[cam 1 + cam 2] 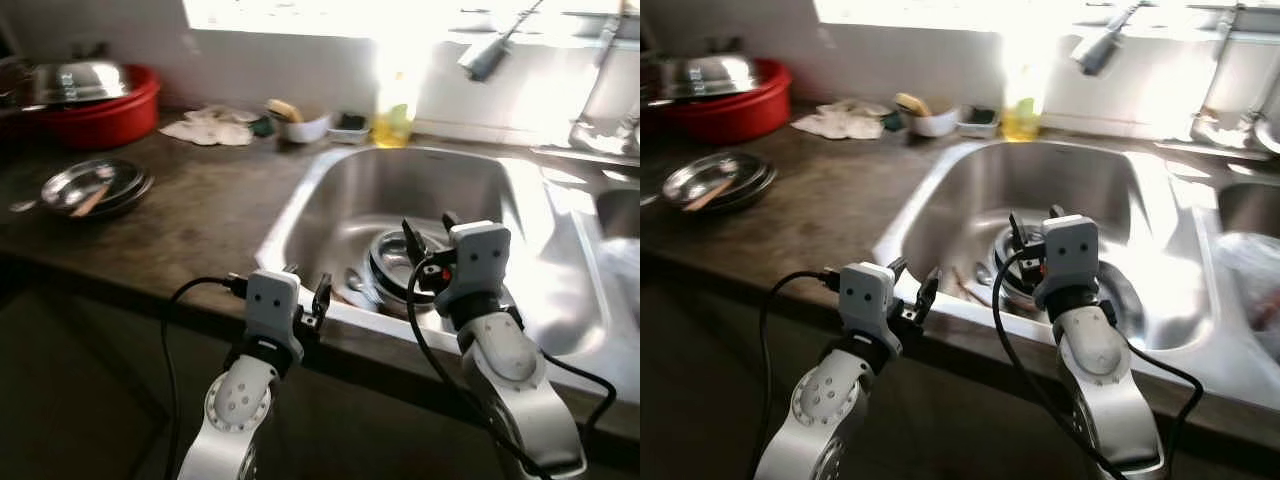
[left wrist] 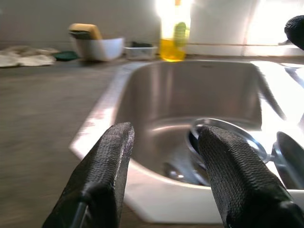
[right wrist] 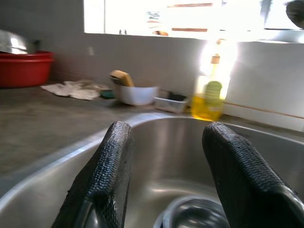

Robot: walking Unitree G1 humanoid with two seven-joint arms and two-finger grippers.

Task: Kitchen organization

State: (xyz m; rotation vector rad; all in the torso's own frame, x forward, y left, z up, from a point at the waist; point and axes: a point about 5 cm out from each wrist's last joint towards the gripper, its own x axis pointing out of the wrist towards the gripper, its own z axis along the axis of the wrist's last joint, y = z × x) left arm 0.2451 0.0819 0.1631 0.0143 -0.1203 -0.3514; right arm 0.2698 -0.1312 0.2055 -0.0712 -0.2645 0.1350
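Fingers spread, the left gripper (image 1: 305, 290) hovers at the steel sink (image 1: 300, 215) rim; the right gripper (image 1: 428, 232), likewise spread, reaches over the basin.

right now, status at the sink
Left gripper open at sink front rim. Right gripper open over the basin. Steel dishes in sink bottom, untouched. Nothing blocking.

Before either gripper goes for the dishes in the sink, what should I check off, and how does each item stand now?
1. Left gripper open: ok, fingers apart.
2. Right gripper open: ok, fingers apart.
3. Both grippers free of load: ok, nothing between the fingers.
4. Dishes in the sink reachable: ok, right gripper hangs over the basin, left at the front rim.
5. Dish count and stacking: cannot tell, glare and the right gripper hide part.
6. Soap bottle out of the way: ok, upright behind the sink.
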